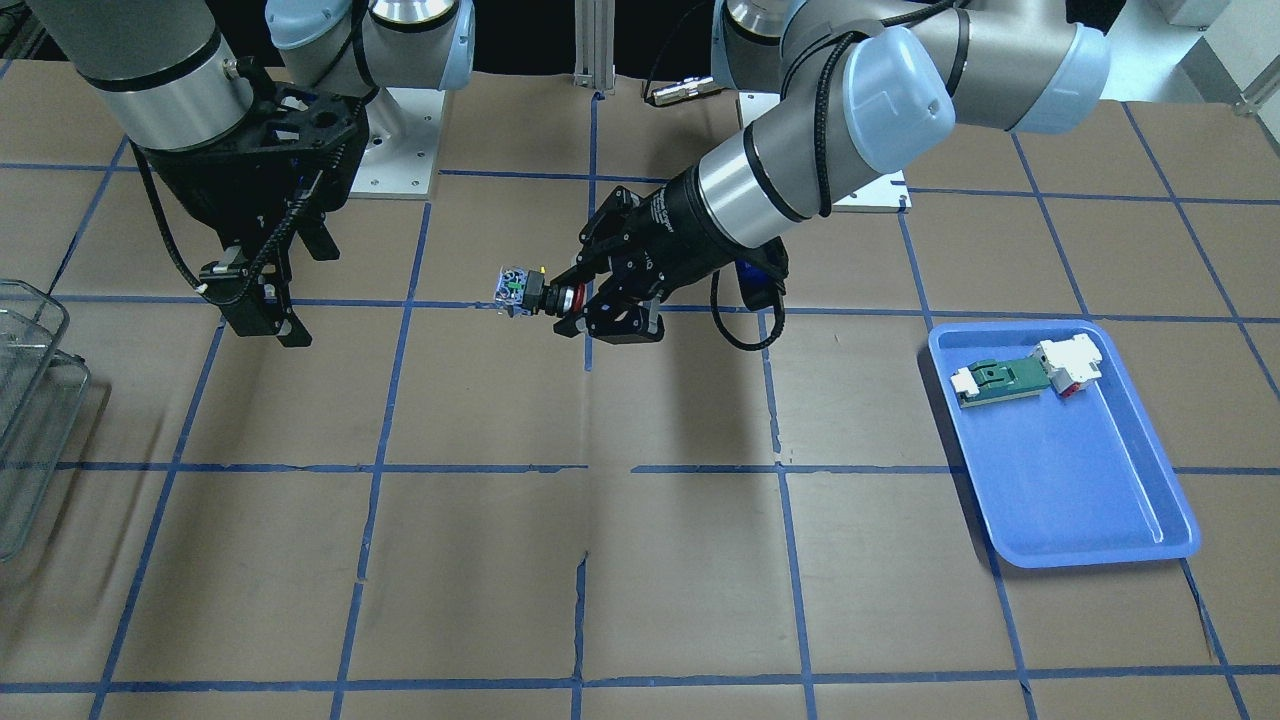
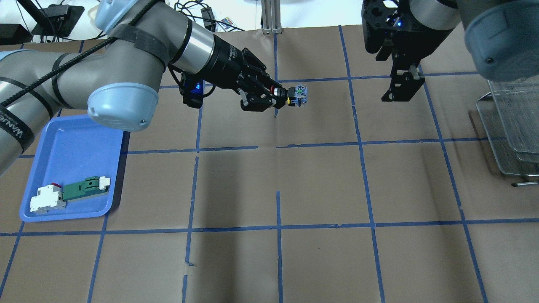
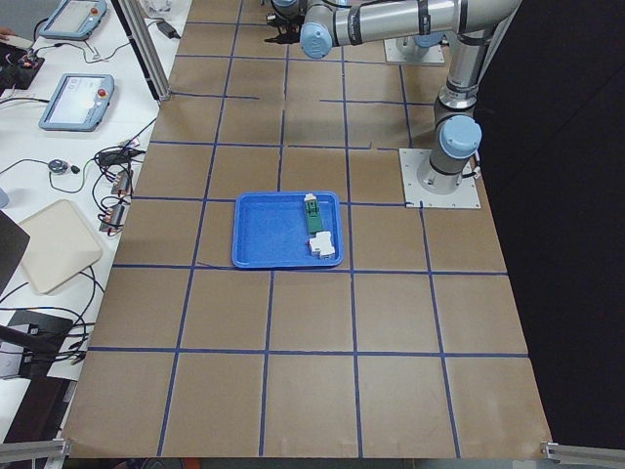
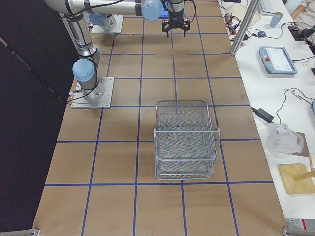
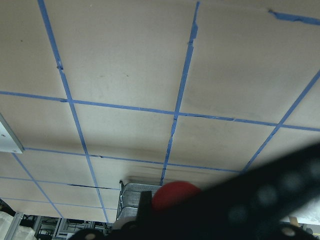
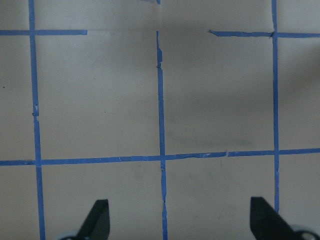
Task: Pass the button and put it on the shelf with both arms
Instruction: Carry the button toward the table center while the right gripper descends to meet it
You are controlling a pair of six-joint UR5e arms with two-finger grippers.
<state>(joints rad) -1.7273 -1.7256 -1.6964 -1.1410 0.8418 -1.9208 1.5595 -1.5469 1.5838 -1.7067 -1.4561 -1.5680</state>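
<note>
My left gripper [image 2: 276, 94] is shut on the red cap of the button [image 2: 300, 94] and holds it sideways in the air over the table's far middle. The blue-clear rear block points toward my right arm. In the front-facing view the button [image 1: 518, 288] sticks out of the left gripper [image 1: 572, 300]. The red cap [image 5: 175, 197] shows at the bottom of the left wrist view. My right gripper [image 2: 393, 73] is open and empty, pointing down, a tile's width from the button. Its fingertips [image 6: 100, 220] stand wide apart. The wire mesh shelf [image 2: 511, 126] stands at the right edge.
A blue tray [image 2: 71, 143] at the left holds a green-and-white flat part [image 2: 84, 189] and a white block with red [image 2: 46, 200]. The shelf also shows in the front-facing view [image 1: 30, 400] and the right side view [image 4: 184, 140]. Brown paper with blue tape lines covers the table.
</note>
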